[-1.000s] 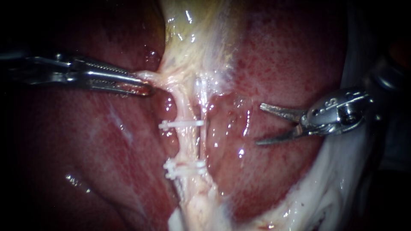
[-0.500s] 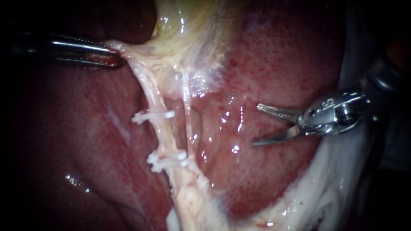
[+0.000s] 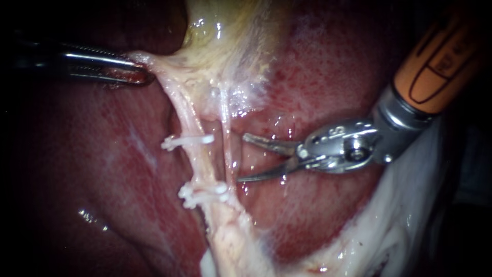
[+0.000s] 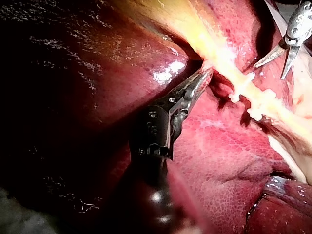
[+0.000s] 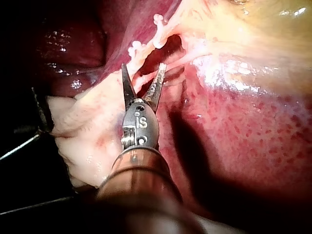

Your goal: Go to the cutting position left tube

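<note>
The approach looked mostly made but not finished. The right instrument [image 3: 241, 158], coming in from the upper right, had its two thin blades standing well apart with nothing gripped, their tips pointing across at the tubes. They sat level with the bare stretch between the upper clip [image 3: 187, 139] and the lower clips [image 3: 202, 192], which I took to be the place meant for cutting.

The left tube [image 3: 193, 164], the thicker pale one wearing those white clips, ran slantwise down from the gallbladder [image 3: 230, 31] over the liver [image 3: 333, 77]. The blade tips were not at it. The thin right tube [image 3: 225, 143] lay between, and the blades ended just beside that one, on the side away from the target. In the right wrist view a pale strand seemed to lie ahead of the open blades, but I could not tell whether it was within them.

The left instrument [image 3: 142, 77] had its jaws closed on the pale lower edge of the gallbladder, holding it out sideways. That left the two tubes taut and apart, with liver showing between them.

What was left, as I judged it, was the last short advance. The open blades had to get past the thin tube and sit astride the clipped one between the clips, without nicking the neighbour or the liver beneath. No dish, tray or other container showed in any view.
</note>
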{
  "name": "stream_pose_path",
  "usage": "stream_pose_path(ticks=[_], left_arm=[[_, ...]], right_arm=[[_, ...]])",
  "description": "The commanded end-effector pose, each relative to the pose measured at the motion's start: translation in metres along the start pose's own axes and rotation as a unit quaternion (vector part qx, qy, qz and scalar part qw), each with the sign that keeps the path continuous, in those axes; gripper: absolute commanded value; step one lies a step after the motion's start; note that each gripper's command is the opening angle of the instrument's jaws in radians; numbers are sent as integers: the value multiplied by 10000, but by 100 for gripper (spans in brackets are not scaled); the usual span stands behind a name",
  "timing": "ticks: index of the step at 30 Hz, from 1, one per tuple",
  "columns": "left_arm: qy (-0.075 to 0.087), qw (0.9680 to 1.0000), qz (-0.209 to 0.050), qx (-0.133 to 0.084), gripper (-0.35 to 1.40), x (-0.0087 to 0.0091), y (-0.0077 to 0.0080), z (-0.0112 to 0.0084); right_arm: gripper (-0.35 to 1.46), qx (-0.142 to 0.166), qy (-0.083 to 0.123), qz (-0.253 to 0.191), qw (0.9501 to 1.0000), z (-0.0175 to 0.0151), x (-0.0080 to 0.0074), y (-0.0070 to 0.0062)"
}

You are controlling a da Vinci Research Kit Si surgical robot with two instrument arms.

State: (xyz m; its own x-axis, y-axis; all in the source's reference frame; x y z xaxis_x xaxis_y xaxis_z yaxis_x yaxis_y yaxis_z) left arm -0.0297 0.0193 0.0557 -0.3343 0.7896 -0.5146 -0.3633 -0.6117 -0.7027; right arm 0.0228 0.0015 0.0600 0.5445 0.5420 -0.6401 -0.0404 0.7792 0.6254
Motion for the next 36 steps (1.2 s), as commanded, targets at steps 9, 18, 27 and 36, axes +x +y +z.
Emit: stream_pose_path(ticks=[9, 18, 27, 36], left_arm=[[1, 10000, 3, 11, -35, -1, 0, 1], [2, 10000, 5, 15, -35, -2, 0, 2], [-2, 10000, 5, 4, -35, -2, 0, 3], [-2, 10000, 6, 4, -35, -2, 0, 3]], right_arm=[[145, 455, -156, 227, 9986, 30, -19, 9], [145, 839, -257, 457, 9951, 43, -43, 34], [145, 1354, 39, 539, 9893, 57, -41, 37], [143, 1723, 201, 612, 9829, 85, -16, 30]])
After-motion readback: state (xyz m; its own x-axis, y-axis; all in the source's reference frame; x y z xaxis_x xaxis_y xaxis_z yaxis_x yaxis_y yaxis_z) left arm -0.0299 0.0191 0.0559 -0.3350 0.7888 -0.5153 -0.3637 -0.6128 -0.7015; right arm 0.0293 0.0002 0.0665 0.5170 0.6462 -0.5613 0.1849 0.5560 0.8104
